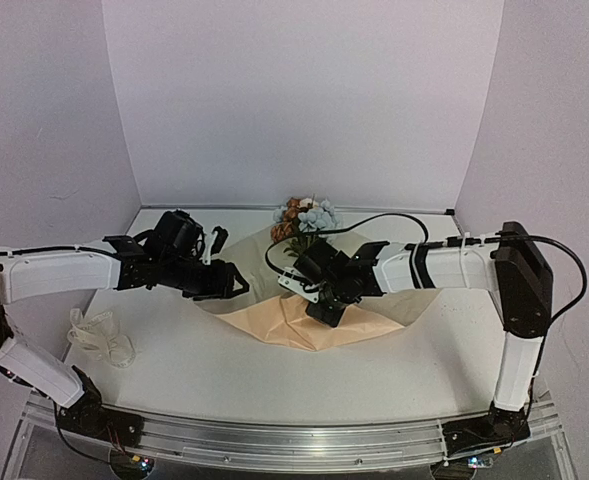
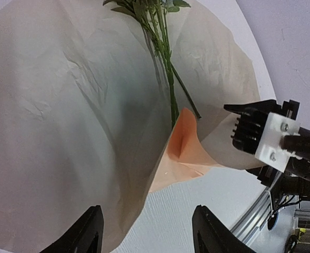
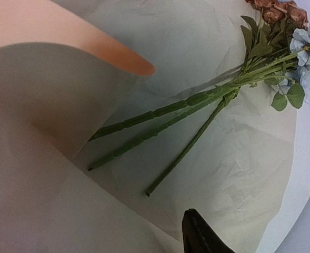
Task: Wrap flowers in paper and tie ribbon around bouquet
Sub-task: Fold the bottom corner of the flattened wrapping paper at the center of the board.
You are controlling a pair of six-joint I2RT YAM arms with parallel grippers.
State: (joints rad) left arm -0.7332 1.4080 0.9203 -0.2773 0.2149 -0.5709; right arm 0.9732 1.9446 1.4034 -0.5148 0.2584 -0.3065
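so the flowers [image 1: 304,215] lie on the paper [image 1: 304,328], blooms by the back wall [image 1: 304,100]. left gripper [image 2: 147,211] gapes empty over the paper's edge, right gripper [image 1: 329,312] sits at the curled fold, can't tell its jaws. ribbon [image 1: 99,335] sits far left.

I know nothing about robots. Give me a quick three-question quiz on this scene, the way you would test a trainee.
1. True or false: the flowers are fully rolled up inside the paper.
2. Where is the ribbon? A) tied around the stems; B) loose on the table, left of the paper; C) held by the right arm.
3. Fill in: the left arm's fingers stand ____ (open or shut).

Key:
1. False. They lie bare on the sheet, with only one edge folded up.
2. B.
3. Open.
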